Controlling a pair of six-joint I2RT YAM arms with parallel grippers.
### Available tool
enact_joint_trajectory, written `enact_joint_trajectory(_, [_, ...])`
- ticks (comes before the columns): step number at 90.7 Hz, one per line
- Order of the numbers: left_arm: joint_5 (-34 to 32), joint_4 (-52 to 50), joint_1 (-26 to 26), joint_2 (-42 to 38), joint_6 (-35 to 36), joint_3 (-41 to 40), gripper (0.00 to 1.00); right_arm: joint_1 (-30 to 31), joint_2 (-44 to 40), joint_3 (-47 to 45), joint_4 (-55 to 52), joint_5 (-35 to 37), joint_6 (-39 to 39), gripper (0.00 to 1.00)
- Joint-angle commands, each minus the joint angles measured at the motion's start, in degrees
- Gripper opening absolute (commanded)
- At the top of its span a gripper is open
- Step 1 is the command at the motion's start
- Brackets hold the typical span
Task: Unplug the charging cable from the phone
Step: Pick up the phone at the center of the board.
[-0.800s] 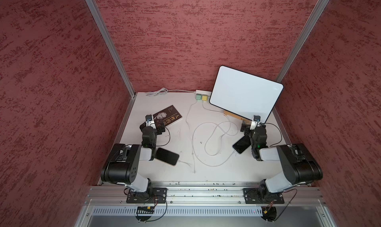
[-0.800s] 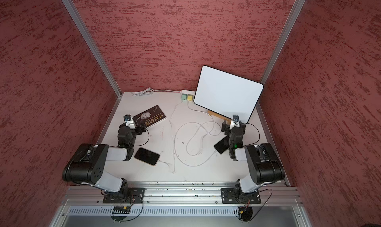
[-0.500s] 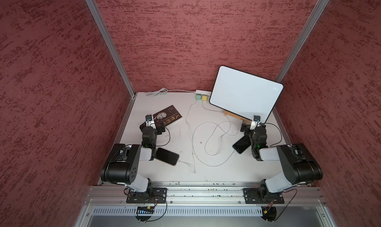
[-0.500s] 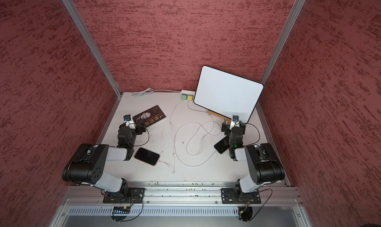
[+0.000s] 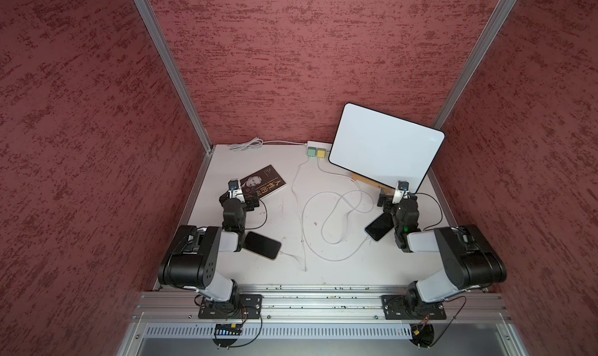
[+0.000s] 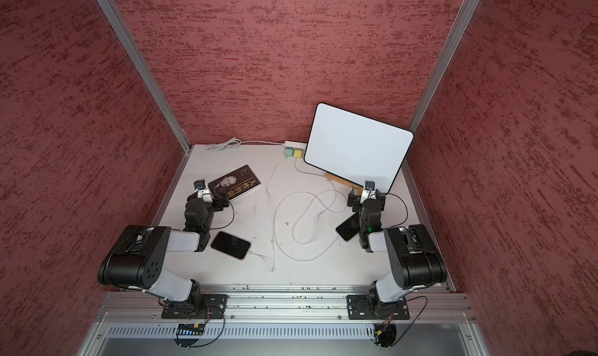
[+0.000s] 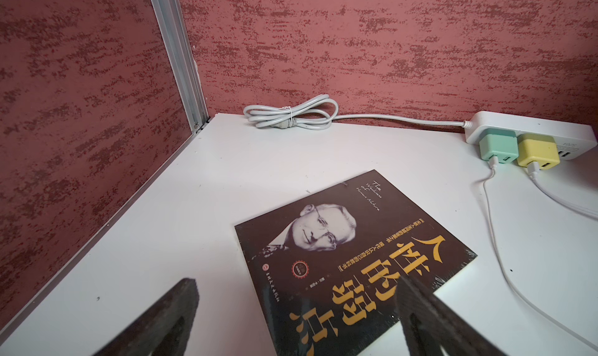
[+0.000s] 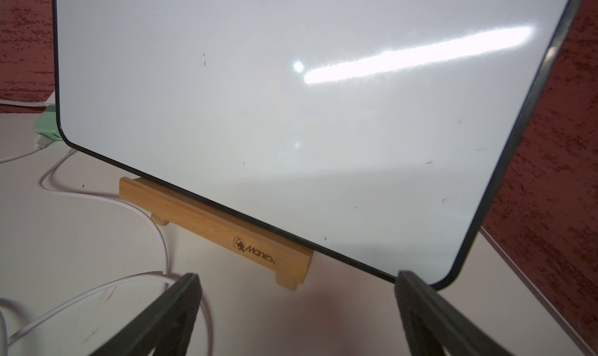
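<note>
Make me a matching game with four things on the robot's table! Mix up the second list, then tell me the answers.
Things:
1. book
2. whiteboard
3. thick cord
4. phone by the left arm

Descriptions:
A. looped up and tied
B. lying flat, dark screen facing up
C. leaning on a wooden stand
D. lying flat, a man's face on the cover

Pairs: 1-D, 2-C, 3-A, 4-B
</note>
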Motion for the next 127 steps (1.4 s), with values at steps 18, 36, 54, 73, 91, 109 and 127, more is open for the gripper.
enact_joint_trajectory(18, [3.8,-2.2,2.6,-0.2,-1.4,0.9,1.00,-0.3,0.1,0.5,-0.3,-0.7,0.6,0.99])
enact_joint_trajectory(36, [5.1,-2.2,3.6,-0.4,-2.1,0.8,1.00,-0.3,0.1,0.5,-0.4,-0.7,0.6,0.99])
enact_joint_trajectory(54, [5.2,-15.9,3.8,-7.5,-2.1,5.3,1.00,-0.3,-3.5,-1.3,-0.1,-0.5,0.2,0.99])
enact_joint_trajectory(73, [8.4,-34.8,8.1,-16.4,-14.8,13.7,1.00,-0.1,-17.6,8.5,-25.2,2.9,5.2,0.99])
enact_joint_trajectory(91, [35.4,-44.4,21.6,-14.2,-44.5,22.7,1.00,-1.3,-24.9,23.4,-57.8,-2.2,27.7,0.99])
enact_joint_trajectory(109, [27.3,-63.4,14.3,-17.5,-35.1,31.7,1.00,-1.4,-25.5,28.2,-66.3,-12.1,26.5,0.99])
enact_joint_trajectory(127, [20.4,-73.2,7.3,-19.7,-32.5,33.0,1.00,-1.2,-27.3,30.8,-75.5,-14.8,29.3,0.99])
